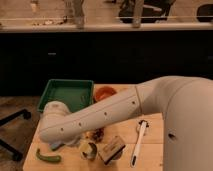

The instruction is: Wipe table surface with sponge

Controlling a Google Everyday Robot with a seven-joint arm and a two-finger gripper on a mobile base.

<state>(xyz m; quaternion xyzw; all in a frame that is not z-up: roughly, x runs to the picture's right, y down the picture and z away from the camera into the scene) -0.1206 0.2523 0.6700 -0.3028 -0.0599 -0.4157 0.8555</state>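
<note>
A: Looking for the gripper [57, 144]: where?

B: Well above the front-left of the table surface [125, 132], tucked beneath the white arm [100, 117] slanting across from the right. Mostly hidden under the forearm.

A: Jaws?

B: Spread wide, fully apart. Holding or touching anything? Cannot tell, with the arm masking the tips.

A: And the sponge?

B: Not clearly made out. Possibly part of that grey-blue sliver under the arm, but impossible to separate from the gripper itself.

A: Lying close by?

B: Just below the arm's end, 1 green curved vegetable-like piece [47, 157] near the front edge. To its right, 1 small round metallic cup [89, 150], then 1 wooden-backed brush block [113, 148] right beside it. Touching or not, hard to say. Further right, 1 white long-handled brush with a black head, lying roughly front to back, apart from the block.

A: Behind the arm?

B: 1 green tray [65, 96] at the back-left, and 1 orange bowl [105, 93] just beside its right wall.
</note>
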